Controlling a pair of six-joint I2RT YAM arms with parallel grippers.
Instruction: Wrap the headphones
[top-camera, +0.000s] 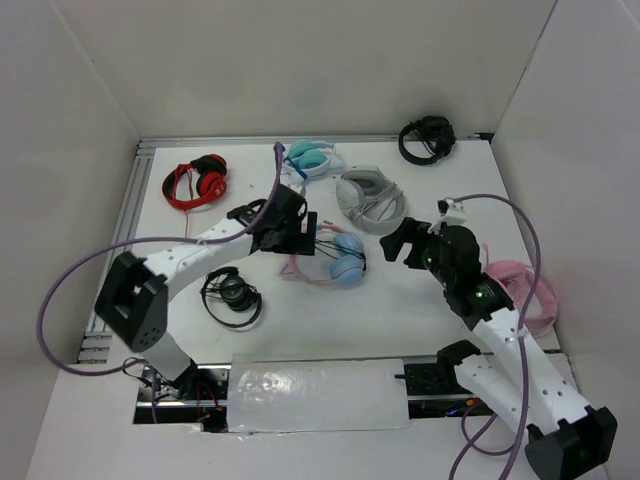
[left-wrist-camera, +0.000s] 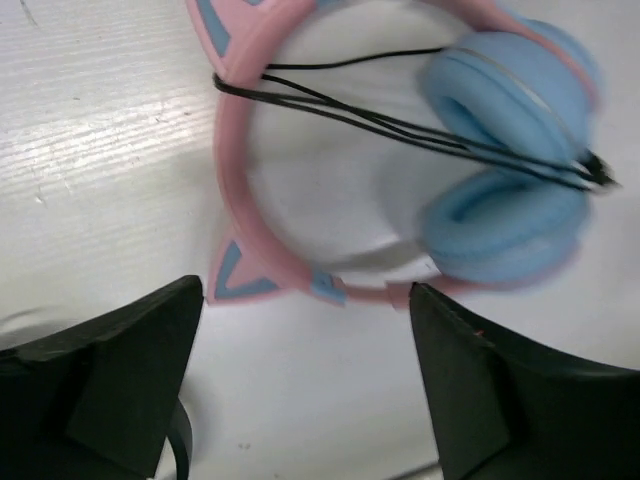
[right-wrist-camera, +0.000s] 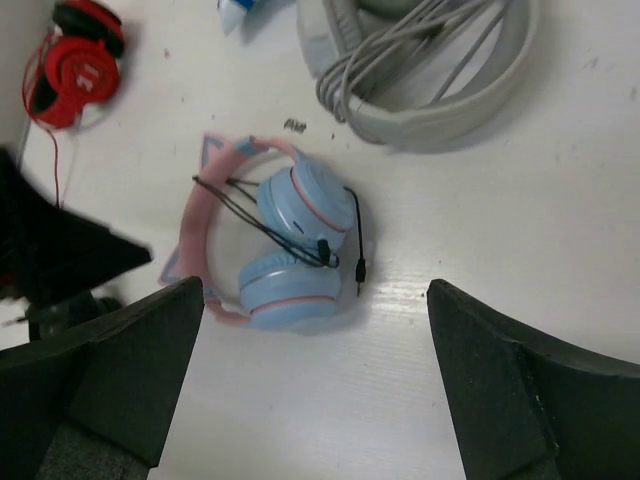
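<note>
- Headphones (top-camera: 335, 262) lie flat mid-table (top-camera: 400, 320), pink band toward the left arm, blue cups folded together toward the right arm.
- Cable (left-wrist-camera: 380, 120) runs in several black strands from the band across the open middle to the cups. The right wrist view shows its plug (right-wrist-camera: 360, 268) lying on the table just beside the cups.
- Left gripper (top-camera: 312, 238) is over the band end of the headphones with fingers spread wide and nothing pinched.
- In the left wrist view, the band and one cat ear (left-wrist-camera: 232, 275) sit just past the fingertips (left-wrist-camera: 190, 300), in line with the gap. Frame is a bit blurred, so I cannot tell if there is contact.
- Right gripper (top-camera: 400, 245) is also spread and empty, to the right of the cups and apart from them, with the headphones framed between its fingers in its wrist view.
- Other sets on the table:
  - Red pair (top-camera: 197, 182) at far left.
  - Teal-and-white pair (top-camera: 310, 157) at the far edge.
  - Grey pair (top-camera: 368, 200) just beyond the headphones, with its grey cord bundled inside the band.
  - Black pair (top-camera: 427, 138) in the far right corner.
  - Second black pair (top-camera: 232, 292) just beside the left arm.
  - All-pink pair (top-camera: 525, 290) at the right edge, partly hidden by the right arm.
</note>
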